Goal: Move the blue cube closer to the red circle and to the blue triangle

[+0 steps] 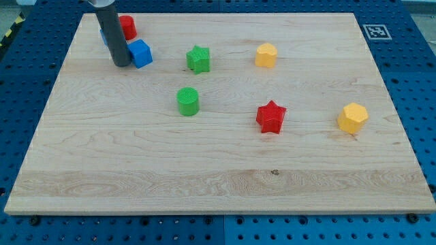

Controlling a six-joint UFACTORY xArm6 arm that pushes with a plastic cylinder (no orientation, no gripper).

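Note:
The blue cube (141,53) lies near the view's top left on the wooden board (218,163). The red circle (127,26) sits just above and left of it, partly behind my rod. A sliver of another blue block (103,35), likely the blue triangle, shows at the rod's left edge, mostly hidden. My tip (122,64) rests on the board, touching or almost touching the blue cube's left side.
A green star (198,59) and a yellow heart (266,55) lie to the right of the cube. A green cylinder (188,101), a red star (271,116) and a yellow hexagon (352,118) lie across the middle.

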